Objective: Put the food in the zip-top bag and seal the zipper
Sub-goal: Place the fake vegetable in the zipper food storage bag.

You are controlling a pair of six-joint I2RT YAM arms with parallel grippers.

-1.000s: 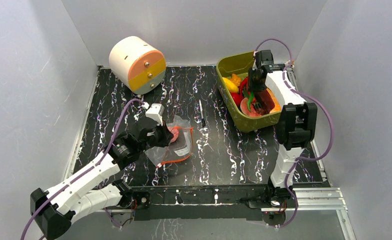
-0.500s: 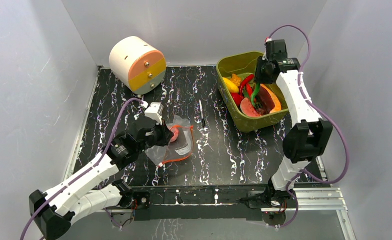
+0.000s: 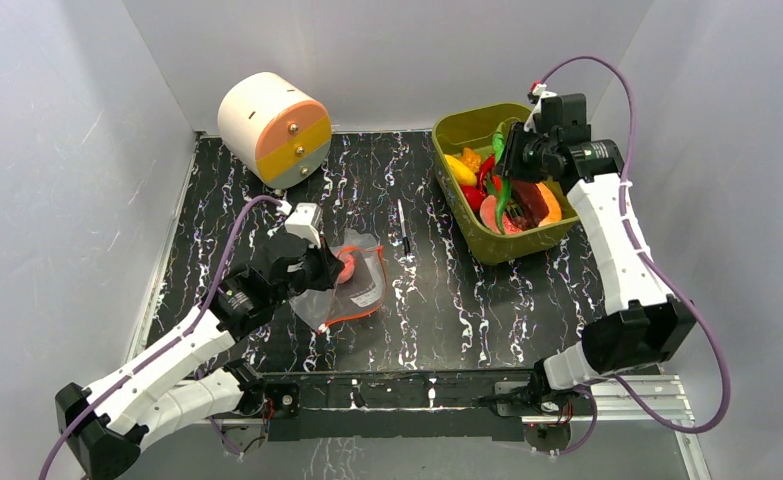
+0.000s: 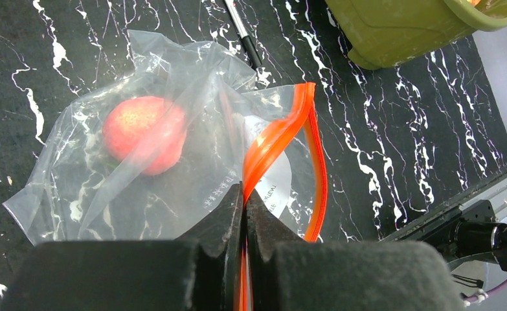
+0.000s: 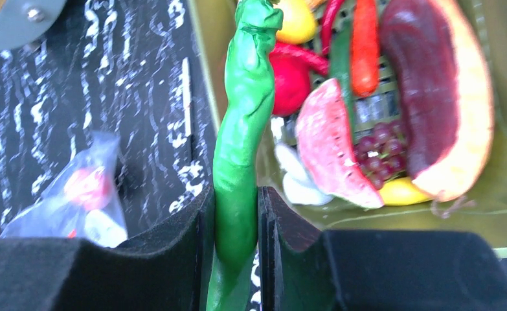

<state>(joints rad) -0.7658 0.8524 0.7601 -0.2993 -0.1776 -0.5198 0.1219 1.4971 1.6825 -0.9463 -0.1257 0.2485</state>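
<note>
The right gripper (image 5: pixel 236 201) is clamped on the long green pepper (image 5: pixel 244 116) and holds it over the olive tub (image 3: pixel 475 126), with the other food (image 5: pixel 328 149) lying in the tub beneath it. The jaws pinch the pepper around its middle, so a length sticks out unsupported on either side. On the way out of the tub it could swing in the pads, slip free, or clip the tub's rim. The bag (image 4: pixel 127 194) lies on the table to the tub's left and nearer the arm bases, with the peach (image 4: pixel 144 134) already inside. The left gripper (image 4: pixel 245 194) is pressed shut on one lip of the orange zipper (image 4: pixel 283 129), which it lifts. That leaves the mouth wide open (the other lip lies well apart), though the zipper still looks like the main hazard. A pepper arriving crooked would likely catch on the strip, shove the light bag further from the tub, or drag the lip out of the left pinch. A hard push could also tip the bag and let the peach roll back toward the mouth. The thin black pen (image 4: pixel 241 29) lies between the tub and the bag, so a low pass could knock it.
</note>
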